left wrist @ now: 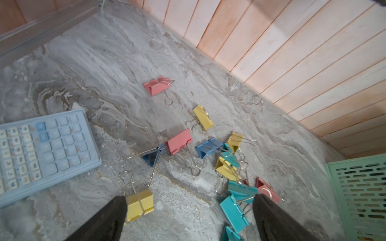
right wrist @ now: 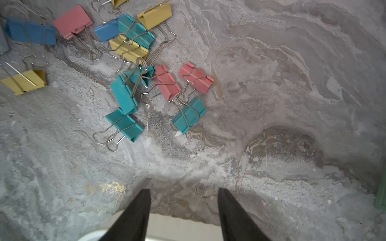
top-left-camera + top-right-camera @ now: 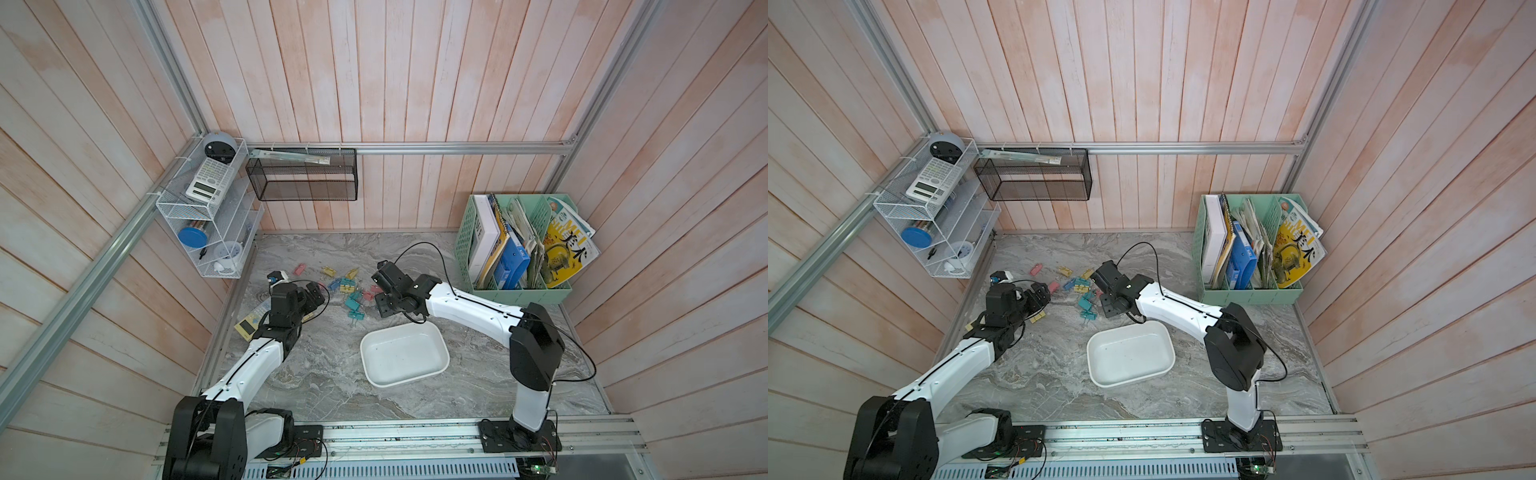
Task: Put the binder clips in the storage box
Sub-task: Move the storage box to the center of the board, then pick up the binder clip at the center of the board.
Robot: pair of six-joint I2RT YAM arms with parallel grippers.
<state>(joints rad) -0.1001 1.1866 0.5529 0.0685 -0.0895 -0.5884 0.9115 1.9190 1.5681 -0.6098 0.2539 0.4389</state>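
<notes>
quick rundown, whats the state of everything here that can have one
storage box: upright on the table, empty
binder clips: loose on the table, none in the storage box
left gripper: open, holding nothing
right gripper: open, holding nothing
calculator: flat on the table, keys up
green file basket: upright, packed full

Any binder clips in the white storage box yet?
No, in a top view the storage box shows only its bare white floor, and the binder clips lie scattered outside it.
</notes>
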